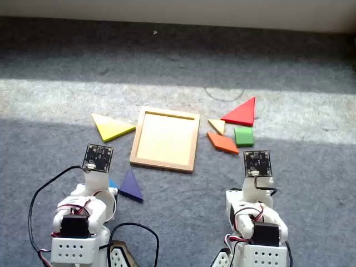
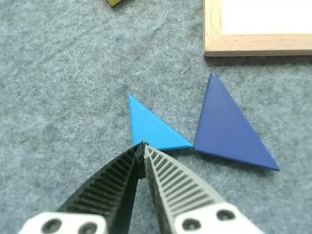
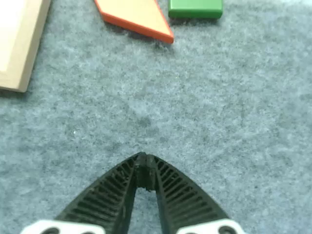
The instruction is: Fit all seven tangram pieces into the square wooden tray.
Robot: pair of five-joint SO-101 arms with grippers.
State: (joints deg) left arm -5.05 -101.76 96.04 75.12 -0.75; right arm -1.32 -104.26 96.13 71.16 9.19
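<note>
The square wooden tray [image 1: 140, 136] lies empty on the grey carpet. A large yellow triangle [image 1: 111, 127] is to its left. A dark blue triangle [image 1: 130, 185] and a light blue triangle [image 2: 152, 127] lie near its front left corner. To the tray's right are a red triangle [image 1: 242, 112], a small yellow triangle [image 1: 217, 125], a green square [image 1: 243, 136] and an orange parallelogram [image 1: 222, 142]. My left gripper [image 2: 143, 146] is shut, its tips at the light blue triangle's edge. My right gripper [image 3: 143, 158] is shut over bare carpet, short of the orange parallelogram [image 3: 134, 17].
Both arm bases [image 1: 80, 228] stand at the near edge with cables [image 1: 39, 197] trailing beside the left one. Open carpet stretches behind the tray. A tray corner [image 3: 19, 46] lies off to one side of the right gripper.
</note>
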